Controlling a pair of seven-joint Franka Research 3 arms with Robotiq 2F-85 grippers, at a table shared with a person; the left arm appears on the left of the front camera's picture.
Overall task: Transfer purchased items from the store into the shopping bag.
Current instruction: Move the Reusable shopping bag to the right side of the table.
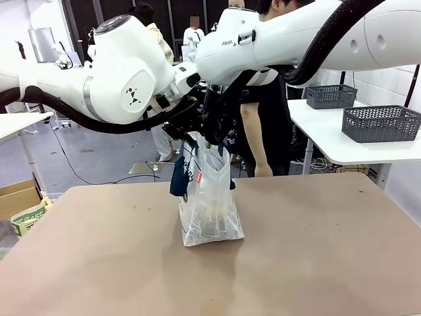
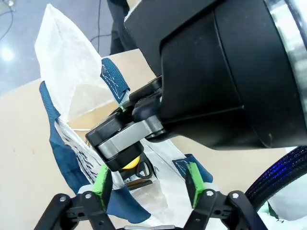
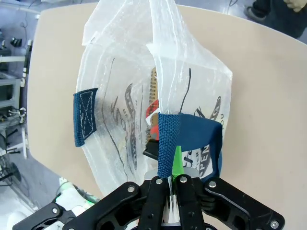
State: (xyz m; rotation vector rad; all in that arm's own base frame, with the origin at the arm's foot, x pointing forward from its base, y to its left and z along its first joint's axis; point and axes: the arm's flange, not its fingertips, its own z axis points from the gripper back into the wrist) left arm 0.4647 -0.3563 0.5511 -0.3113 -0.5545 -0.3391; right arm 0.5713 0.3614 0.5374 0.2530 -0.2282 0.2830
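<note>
Centrally on the counter (image 1: 329, 250) stands the shopping bag (image 1: 210, 210): thin, limp, light film, best taken by its strap handle (image 3: 165, 143), which the right gripper (image 3: 171, 184) pinches tight. The left gripper (image 2: 148, 179) hangs spread over the bag's mouth, with a red piece (image 3: 153, 130) and a yellow piece (image 2: 130, 163) inside. Both arms crowd that mouth. Beyond stand a person (image 1: 266, 125) and grey mesh baskets (image 1: 381, 123) on a side table.

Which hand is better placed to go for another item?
Left, probably. The left hand hangs open and empty above the shopping bag, while the right hand is shut on the bag's navy strap, holding its mouth up; letting go might let it sag.
</note>
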